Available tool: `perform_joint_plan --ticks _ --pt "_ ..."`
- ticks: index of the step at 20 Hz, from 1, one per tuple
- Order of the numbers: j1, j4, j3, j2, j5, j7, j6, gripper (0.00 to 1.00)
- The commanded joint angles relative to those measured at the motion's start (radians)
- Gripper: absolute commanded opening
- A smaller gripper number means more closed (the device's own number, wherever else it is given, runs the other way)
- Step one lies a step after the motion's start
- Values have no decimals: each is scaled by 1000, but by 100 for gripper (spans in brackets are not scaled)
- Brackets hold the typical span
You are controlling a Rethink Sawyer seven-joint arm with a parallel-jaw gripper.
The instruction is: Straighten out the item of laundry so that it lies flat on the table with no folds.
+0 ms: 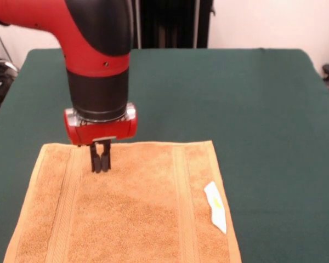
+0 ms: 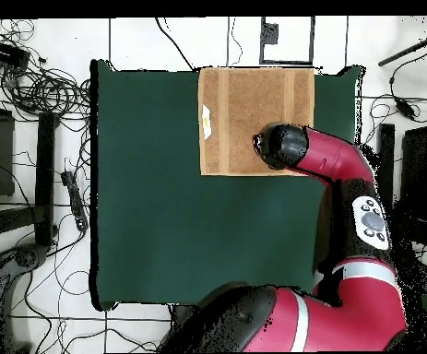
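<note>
The dark green worktop (image 1: 252,98) fills most of the front view, and the golden-orange towel (image 1: 137,219) lies spread flat at its near edge, running off the bottom of the picture. From overhead the towel (image 2: 254,111) sits against one long edge of the worktop (image 2: 161,203), near a corner, with its woven bands running parallel to its short ends.

The red and black arm (image 1: 93,49) bends at an elbow and drops straight down, its black wrist and red collar vertical over the towel's far left corner region. In the overhead view the arm (image 2: 346,184) reaches in from the base across the worktop's side edge.

The pincer (image 1: 101,159) points straight down, its two dark fingers close together with hardly any gap, the tips at or touching the terry surface just inside the towel's far hem; no cloth is visibly gathered between them.

A small white care tag (image 1: 215,205) lies on the towel near its right edge.
</note>
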Motion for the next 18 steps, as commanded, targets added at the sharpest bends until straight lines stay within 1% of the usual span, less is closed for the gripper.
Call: perform_joint_plan --ticks 1,5,6,7,8,9,11,13,14,17,18 --pt "63 47 49 -64 20 132 162 0" --pt "53 67 76 -61 9 100 139 0" --pt "39 87 99 -66 13 87 108 0" --pt "33 94 106 -66 21 102 79 0" --pt "27 93 113 -65 25 103 70 0" --pt "2 107 153 -71 18 58 22 0" --pt "13 87 135 -65 42 100 82 0" --pt "20 74 130 -63 58 123 115 0" --pt "24 65 126 -60 61 126 137 0" --pt "27 54 124 -56 52 107 138 0" --pt "42 34 101 -50 33 90 193 0"
